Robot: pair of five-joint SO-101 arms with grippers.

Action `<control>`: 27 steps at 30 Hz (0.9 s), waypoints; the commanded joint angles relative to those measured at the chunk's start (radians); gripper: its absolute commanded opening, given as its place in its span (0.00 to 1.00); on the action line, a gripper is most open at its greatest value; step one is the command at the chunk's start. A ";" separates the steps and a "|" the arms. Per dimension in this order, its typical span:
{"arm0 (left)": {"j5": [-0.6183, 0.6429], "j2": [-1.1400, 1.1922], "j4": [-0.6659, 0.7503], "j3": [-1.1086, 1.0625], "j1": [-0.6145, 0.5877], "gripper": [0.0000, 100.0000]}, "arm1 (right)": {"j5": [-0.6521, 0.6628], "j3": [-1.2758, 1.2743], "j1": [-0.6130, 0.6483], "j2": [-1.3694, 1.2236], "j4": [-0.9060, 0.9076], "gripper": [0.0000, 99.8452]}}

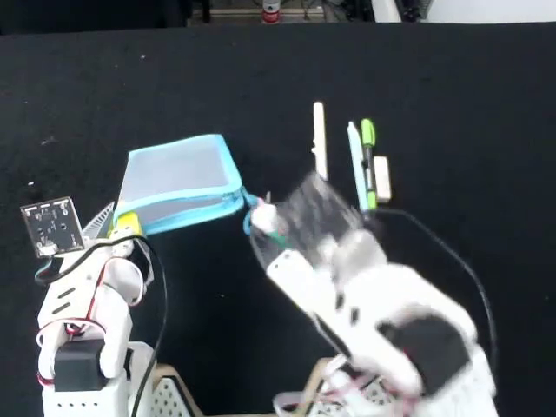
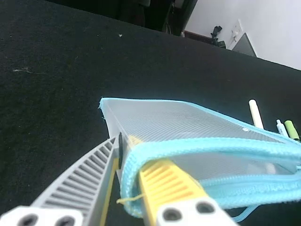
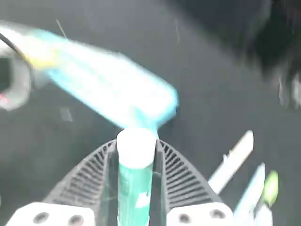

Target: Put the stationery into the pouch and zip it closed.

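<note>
A translucent pouch (image 1: 178, 182) with a light-blue zip edge is held up above the black table, its mouth facing the arms. My left gripper (image 1: 122, 228) is shut on the pouch's near corner; in the left wrist view its grey and yellow fingers (image 2: 164, 188) clamp the blue zip edge (image 2: 211, 150). My right gripper (image 1: 265, 221) is shut on a teal pen with a white cap (image 3: 134, 165), hanging just off the pouch's right corner (image 3: 155, 101). A white stick (image 1: 320, 139), a light-blue pen (image 1: 357, 165), a green marker (image 1: 368, 161) and a cream eraser (image 1: 381, 178) lie to the right.
A small circuit board (image 1: 52, 224) is mounted on the left arm's wrist. A black cable (image 1: 443, 248) hangs from the right arm. Open black tabletop (image 1: 261, 78) stretches behind the pouch.
</note>
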State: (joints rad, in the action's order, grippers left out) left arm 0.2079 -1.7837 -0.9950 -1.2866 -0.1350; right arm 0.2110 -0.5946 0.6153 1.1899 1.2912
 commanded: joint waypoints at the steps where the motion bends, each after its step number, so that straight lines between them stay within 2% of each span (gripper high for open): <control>1: 0.003 0.002 -0.003 0.013 0.001 0.03 | -0.017 -0.113 0.092 0.131 -0.281 0.01; 5: 0.003 0.002 -0.003 0.013 0.001 0.03 | -0.018 -0.228 0.157 0.174 -0.485 0.01; 12: 0.003 0.002 -0.003 0.013 0.001 0.03 | -0.017 -0.366 0.281 0.193 -0.727 0.01; 22: 0.003 0.002 -0.003 0.013 0.001 0.03 | -0.011 -0.751 0.282 0.189 -1.405 0.01; 27: 0.003 0.002 -0.003 0.013 0.002 0.03 | -0.009 -0.911 0.275 0.188 -1.637 0.01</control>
State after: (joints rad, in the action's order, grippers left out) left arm 0.2079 -1.7837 -0.9950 -1.2866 -0.1350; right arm 0.1972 -1.4339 0.8853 1.3725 -0.1588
